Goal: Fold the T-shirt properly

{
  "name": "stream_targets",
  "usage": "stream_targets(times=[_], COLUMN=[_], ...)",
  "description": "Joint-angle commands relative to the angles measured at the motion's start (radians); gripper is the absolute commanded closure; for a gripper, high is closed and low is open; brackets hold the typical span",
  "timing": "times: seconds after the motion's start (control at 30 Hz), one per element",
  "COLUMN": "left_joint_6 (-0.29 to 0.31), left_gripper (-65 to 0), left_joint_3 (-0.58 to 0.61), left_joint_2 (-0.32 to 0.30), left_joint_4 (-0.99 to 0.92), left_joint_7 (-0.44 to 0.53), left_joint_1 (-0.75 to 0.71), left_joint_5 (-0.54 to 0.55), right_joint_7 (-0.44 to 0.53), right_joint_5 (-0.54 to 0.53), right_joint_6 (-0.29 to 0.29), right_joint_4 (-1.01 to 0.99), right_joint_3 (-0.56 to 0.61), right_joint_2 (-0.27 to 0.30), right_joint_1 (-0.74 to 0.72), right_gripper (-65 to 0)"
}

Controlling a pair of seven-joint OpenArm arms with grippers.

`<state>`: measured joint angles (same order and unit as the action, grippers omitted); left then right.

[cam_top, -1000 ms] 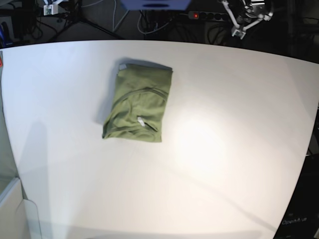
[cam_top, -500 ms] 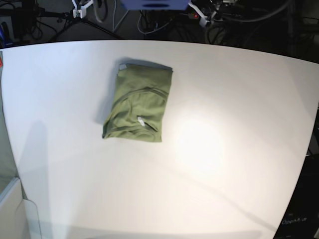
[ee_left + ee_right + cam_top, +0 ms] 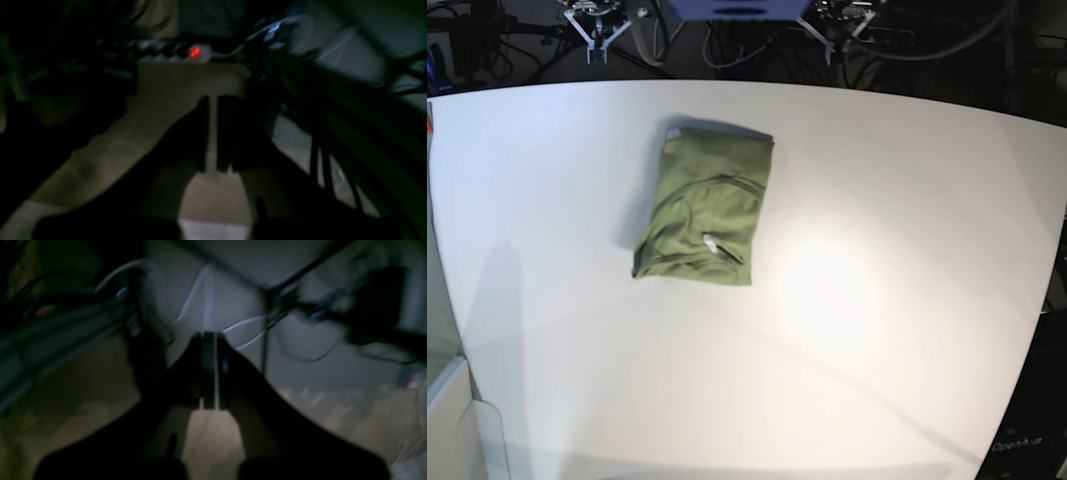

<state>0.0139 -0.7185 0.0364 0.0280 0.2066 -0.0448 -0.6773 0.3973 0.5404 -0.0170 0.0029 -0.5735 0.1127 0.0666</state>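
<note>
Olive T-shirt (image 3: 705, 215), folded into a compact rectangle, lies on the white table (image 3: 877, 300) in the upper-left centre of the base view, its small white label (image 3: 710, 241) exposed. Left gripper (image 3: 213, 133) and right gripper (image 3: 209, 370), jaws nearly together and empty, face dark cabling beyond the table's far edge.

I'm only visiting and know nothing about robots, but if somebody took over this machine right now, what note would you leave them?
Left gripper: shut, empty, pulled back beyond the far edge of the table.
Right gripper: shut, empty, also back there.
T-shirt: lies alone on the table, left of the middle, folded into a compact rectangle, small white label showing on top.
Done: the folding looks finished.
Left: probably nothing; perhaps tidy the slightly uneven edges.
</note>
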Motion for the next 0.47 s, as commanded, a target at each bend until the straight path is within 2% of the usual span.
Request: stream_targets(times=[0.0,0.2,0.43], left_joint_6=[-0.018,-0.035,-0.035], left_gripper=[-4.2,-4.2,-4.2], left_joint_3=[-0.002,0.0,-0.003], left_joint_2=[0.004,0.013,-0.011], left_joint_4=[0.0,0.008,0.002], left_joint_7=[0.004,0.004,0.004], left_joint_1=[0.001,0.003,0.024], left_joint_5=[-0.003,-0.002,0.0], right_joint_7=[0.001,0.001,0.001], right_joint_5=[0.002,0.002,0.001], right_joint_6=[0.001,0.007,0.005], right_joint_4=[-0.003,-0.003,-0.003], right_joint_3=[0.0,-0.004,-0.004], right_joint_2=[-0.009,-0.011,-0.012], right_joint_1=[0.012,0.011,0.011], right_gripper=[-4.9,-6.7,-6.7])
